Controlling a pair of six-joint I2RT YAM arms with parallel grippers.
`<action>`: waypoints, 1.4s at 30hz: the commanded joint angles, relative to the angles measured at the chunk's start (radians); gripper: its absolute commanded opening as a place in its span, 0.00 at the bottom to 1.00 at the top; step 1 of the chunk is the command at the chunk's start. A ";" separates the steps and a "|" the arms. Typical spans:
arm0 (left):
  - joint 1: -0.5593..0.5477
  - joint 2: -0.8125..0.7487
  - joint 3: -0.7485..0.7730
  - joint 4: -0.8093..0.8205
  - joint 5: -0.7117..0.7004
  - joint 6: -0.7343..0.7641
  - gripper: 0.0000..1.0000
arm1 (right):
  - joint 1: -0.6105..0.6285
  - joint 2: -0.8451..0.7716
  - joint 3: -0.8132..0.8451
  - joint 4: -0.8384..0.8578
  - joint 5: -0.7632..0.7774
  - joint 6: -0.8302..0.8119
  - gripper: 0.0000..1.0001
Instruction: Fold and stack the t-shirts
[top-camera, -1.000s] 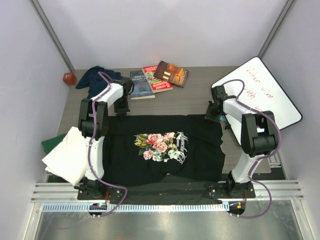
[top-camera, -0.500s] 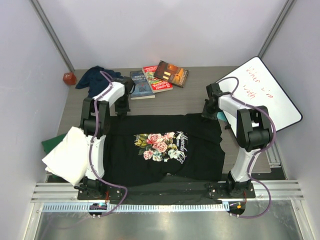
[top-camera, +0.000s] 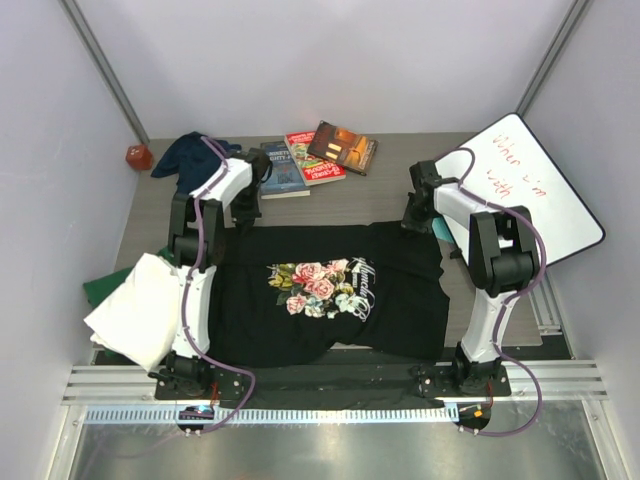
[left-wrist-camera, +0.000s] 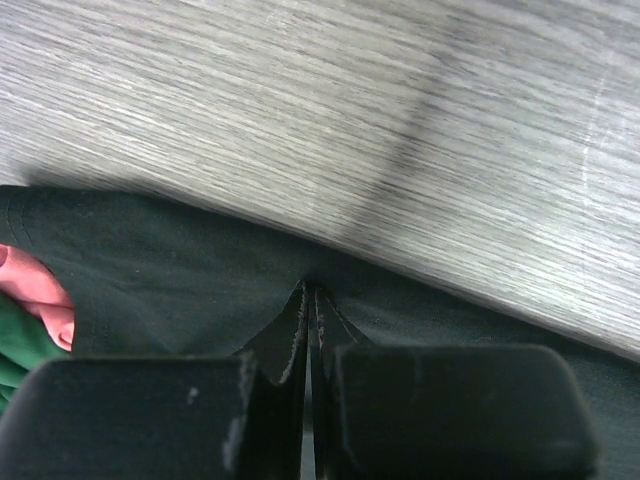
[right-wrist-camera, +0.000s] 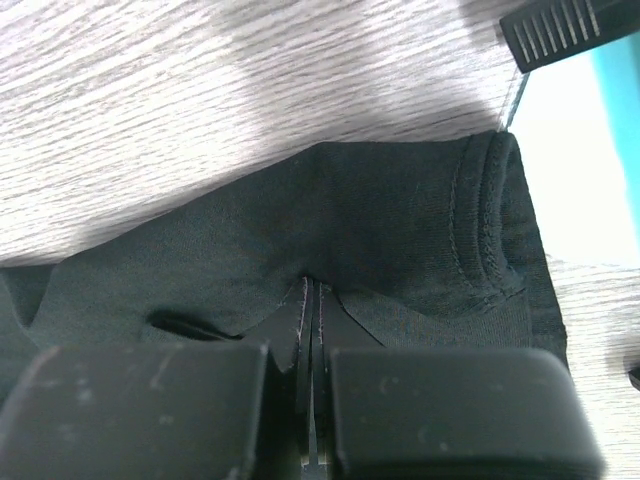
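The top camera looked steeply down from above the near edge of the table (top-camera: 370, 200), taking in all of it. Both wrist cameras sat very close over the shirt (top-camera: 250, 300), facing its far hem, with bare table filling the upper frame. The top view shared that hem.

A: What's left of the black t-shirt (top-camera: 390, 310)?
B: A green shirt (top-camera: 96, 290), mostly buried under the white one (top-camera: 135, 310).
A: And the whiteboard (top-camera: 545, 215) right of it?
B: Red writing, too small to read.
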 joint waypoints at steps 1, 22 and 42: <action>0.006 0.021 -0.009 0.088 0.020 -0.048 0.00 | 0.003 0.035 0.034 0.029 0.041 0.015 0.01; 0.069 0.266 0.514 -0.029 0.055 -0.022 0.00 | -0.003 0.227 0.370 -0.015 0.031 0.038 0.01; 0.104 0.001 0.237 0.280 0.252 -0.035 0.43 | -0.008 0.057 0.263 0.152 -0.072 -0.026 0.19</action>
